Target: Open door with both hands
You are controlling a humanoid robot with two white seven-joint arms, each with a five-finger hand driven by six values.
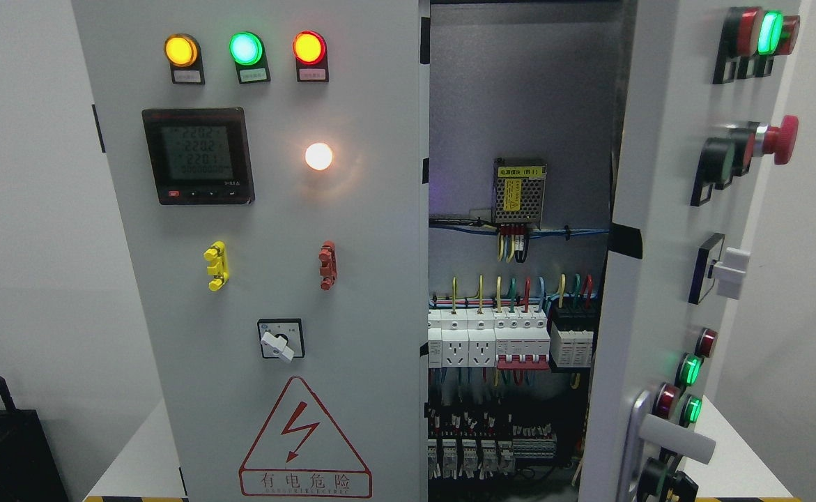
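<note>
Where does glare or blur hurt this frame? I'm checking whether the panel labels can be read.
Head view: the white lamp blooms and throws a halo on the left door; the meter digits look washed out; the open right door and its handle look soft.

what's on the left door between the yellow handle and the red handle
Nothing; in the head view the grey panel between the yellow handle and the red handle is bare.

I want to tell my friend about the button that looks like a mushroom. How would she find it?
Start at the open right door of the grey electrical cabinet, swung out edge-on. Under the three lamps at its top sticks out the red mushroom button. It juts out far on a silvery neck; its neighbours are flatter and black-rimmed.
</note>
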